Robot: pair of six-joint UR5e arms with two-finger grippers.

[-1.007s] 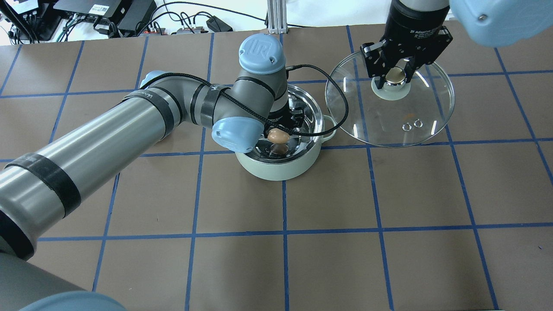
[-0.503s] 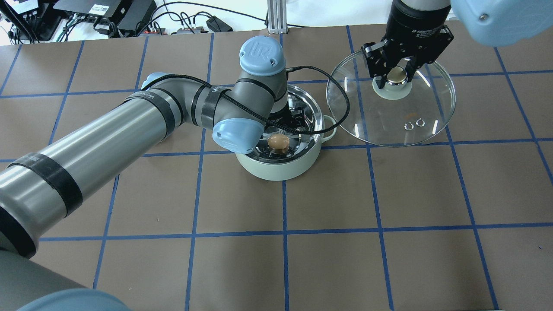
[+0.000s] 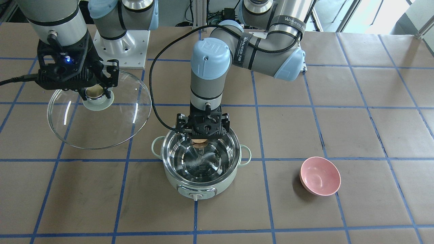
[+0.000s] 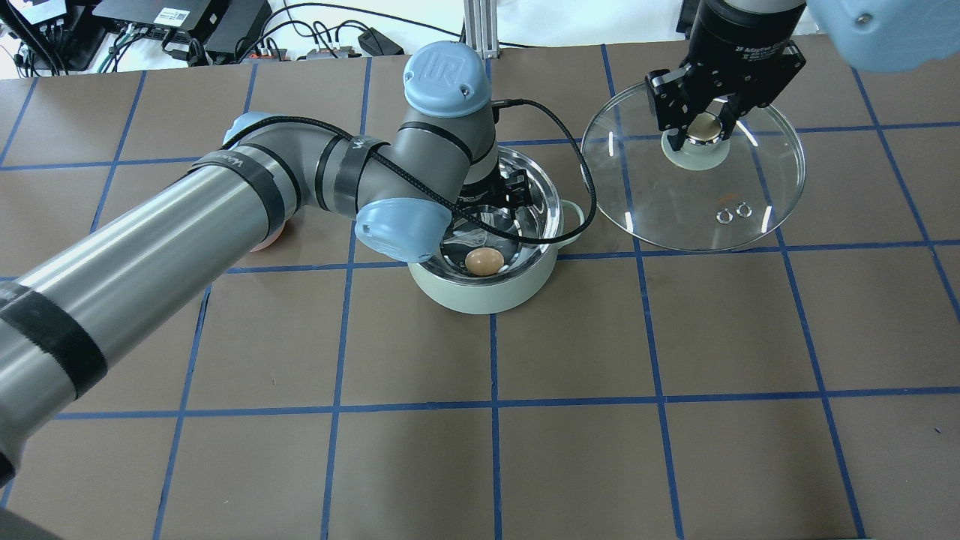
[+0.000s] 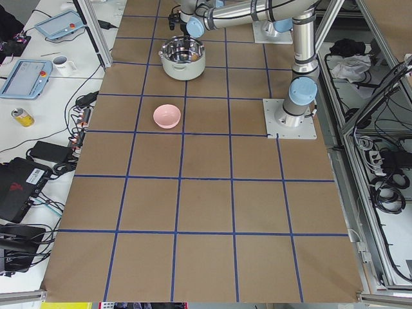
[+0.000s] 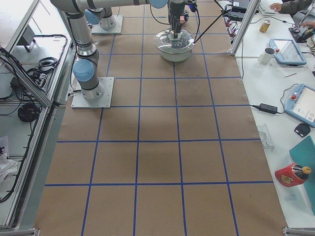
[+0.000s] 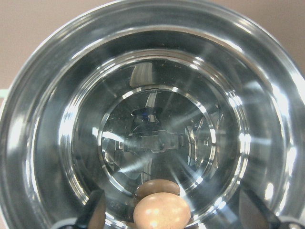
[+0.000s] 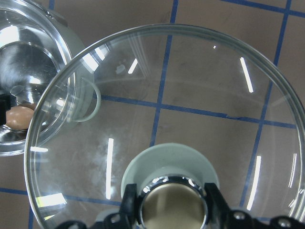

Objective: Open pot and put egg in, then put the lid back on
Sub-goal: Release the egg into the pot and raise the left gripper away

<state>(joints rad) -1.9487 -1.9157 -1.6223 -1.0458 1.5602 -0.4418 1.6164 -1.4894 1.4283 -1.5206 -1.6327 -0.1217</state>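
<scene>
The mint-green pot (image 4: 480, 296) stands open at mid-table, also seen in the front view (image 3: 190, 184). The tan egg (image 4: 484, 261) lies on its steel floor, near the wall on the robot's side. My left gripper (image 3: 200, 137) hangs over the pot's rim just above the egg. Its fingers (image 7: 95, 210) are spread wide and clear of the egg (image 7: 161, 211), so it is open. My right gripper (image 4: 701, 127) is shut on the beige knob of the glass lid (image 4: 675, 202). It holds the lid beside the pot, on the robot's right.
A pink bowl (image 3: 319, 175) stands on the table on the robot's left of the pot. The left arm's black cable (image 4: 585, 195) loops between pot and lid. Brown paper with blue grid tape covers the table (image 4: 570, 420).
The egg left my left gripper and now lies on the pot's floor. The left wrist has shifted a little. My right gripper has carried the lid slightly to the right.
</scene>
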